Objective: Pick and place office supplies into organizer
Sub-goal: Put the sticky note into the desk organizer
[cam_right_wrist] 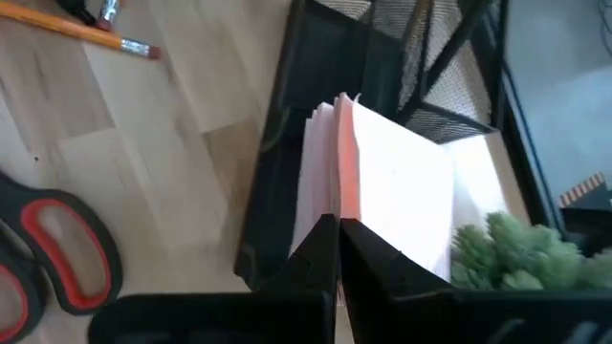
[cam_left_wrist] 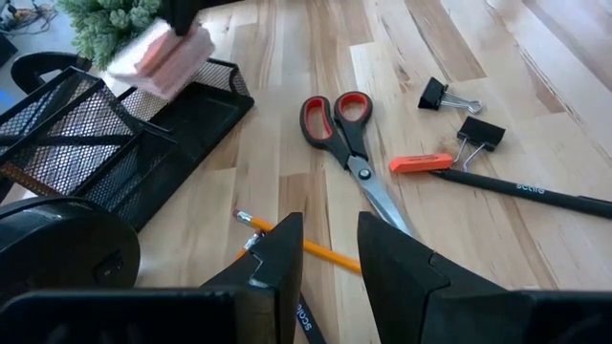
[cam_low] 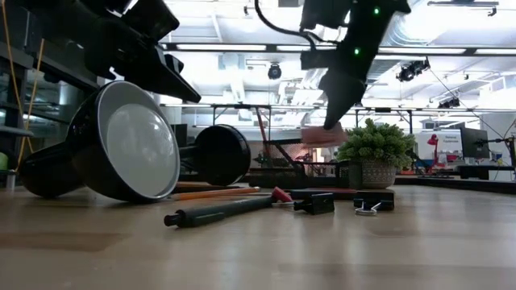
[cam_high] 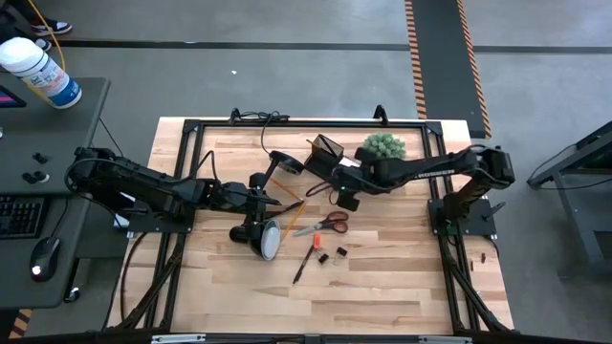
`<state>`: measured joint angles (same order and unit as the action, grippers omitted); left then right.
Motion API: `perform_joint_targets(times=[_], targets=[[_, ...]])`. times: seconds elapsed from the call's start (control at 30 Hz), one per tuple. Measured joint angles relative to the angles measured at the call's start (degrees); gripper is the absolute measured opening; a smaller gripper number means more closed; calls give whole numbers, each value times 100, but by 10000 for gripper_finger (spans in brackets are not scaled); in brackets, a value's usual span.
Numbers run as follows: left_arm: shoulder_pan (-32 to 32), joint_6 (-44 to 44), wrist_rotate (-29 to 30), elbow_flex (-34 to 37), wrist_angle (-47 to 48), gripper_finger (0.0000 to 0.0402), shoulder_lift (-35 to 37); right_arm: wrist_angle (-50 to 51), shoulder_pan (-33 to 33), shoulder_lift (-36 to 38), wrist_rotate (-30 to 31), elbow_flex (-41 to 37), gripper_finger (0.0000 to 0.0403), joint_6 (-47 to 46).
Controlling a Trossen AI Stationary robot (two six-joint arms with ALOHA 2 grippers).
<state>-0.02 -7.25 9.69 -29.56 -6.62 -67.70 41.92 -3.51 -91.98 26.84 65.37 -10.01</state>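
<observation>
The desk (cam_high: 402,287) carries everything, with a toppled black lamp (cam_high: 266,236) lying near its middle. Behind it sits the mesh organizer (cam_right_wrist: 421,86), just beside a green plant (cam_right_wrist: 521,253). The right gripper (cam_right_wrist: 338,229) hovers above the organizer's low tray section, its jaws clamped on the edge of the pink sticky-note pad (cam_right_wrist: 382,182). The pad hangs by one thin edge, so its loose sheets could fan out or slip, and if released off-centre it might catch the tray wall and tip onto the desk. The left gripper (cam_left_wrist: 328,250) waits with jaws parted and empty, well above a pencil (cam_left_wrist: 316,250). Scissors (cam_left_wrist: 349,153), a black pen (cam_left_wrist: 535,191) and two binder clips (cam_left_wrist: 459,115) are not yet stowed.
</observation>
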Motion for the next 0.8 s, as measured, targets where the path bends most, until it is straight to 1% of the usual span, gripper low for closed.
perform_joint_targets(times=[0.1, 0.27, 0.43, 0.8], targets=[[0, 0, 0, 0, -6, 92, 0, -271, -113, 0, -112, -177, 0, 37], [1, 2, 0, 0, -9, 92, 0, -459, -217, 0, -95, -373, 0, -17], [0, 4, 0, 0, -10, 92, 0, -902, -281, -4, -343, -641, 0, -36], [-1, 9, 0, 0, -12, 92, 0, -926, -289, -4, -340, -744, 0, -185]])
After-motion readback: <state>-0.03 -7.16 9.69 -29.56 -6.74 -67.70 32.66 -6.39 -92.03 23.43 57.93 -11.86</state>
